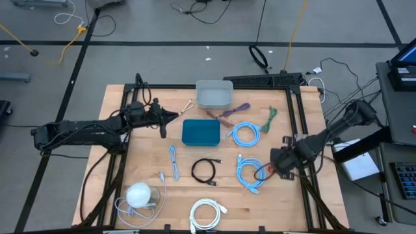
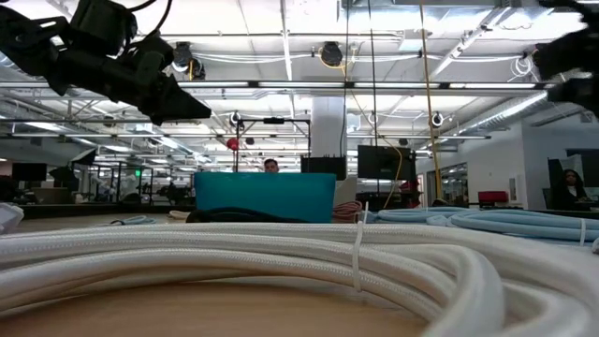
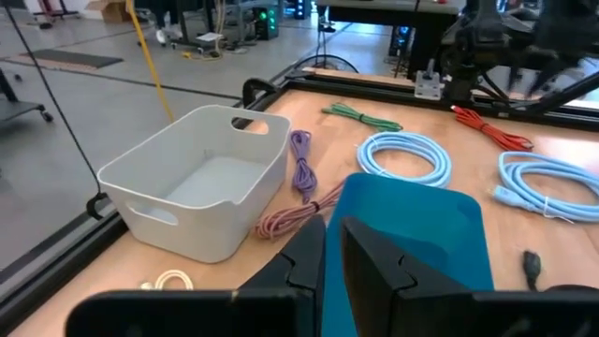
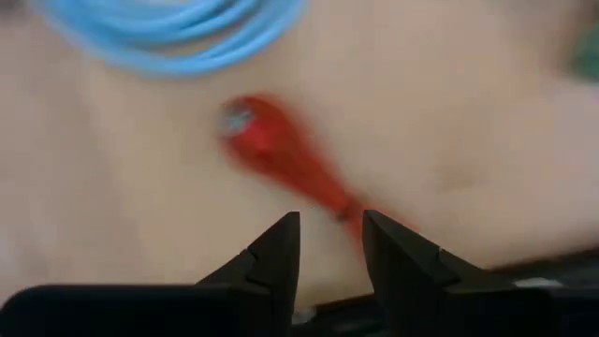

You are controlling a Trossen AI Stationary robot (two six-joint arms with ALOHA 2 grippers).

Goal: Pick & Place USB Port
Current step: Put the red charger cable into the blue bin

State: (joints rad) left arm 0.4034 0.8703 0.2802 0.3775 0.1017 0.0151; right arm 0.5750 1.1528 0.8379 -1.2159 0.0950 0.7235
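Right pincer (image 4: 329, 239) hovers parted just over the red cable (image 4: 281, 154) lying on the surface (image 1: 156, 208). I'd centre on the plug, then drop straight. Left pincer (image 3: 332, 245) waits clenched, empty, by the teal box (image 3: 421, 234).

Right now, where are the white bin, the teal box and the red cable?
white bin (image 3: 201, 178), left wrist view, inside floor.
teal box (image 1: 201, 132), high view, middle of its top.
red cable (image 4: 281, 150), right wrist view, its plug end.
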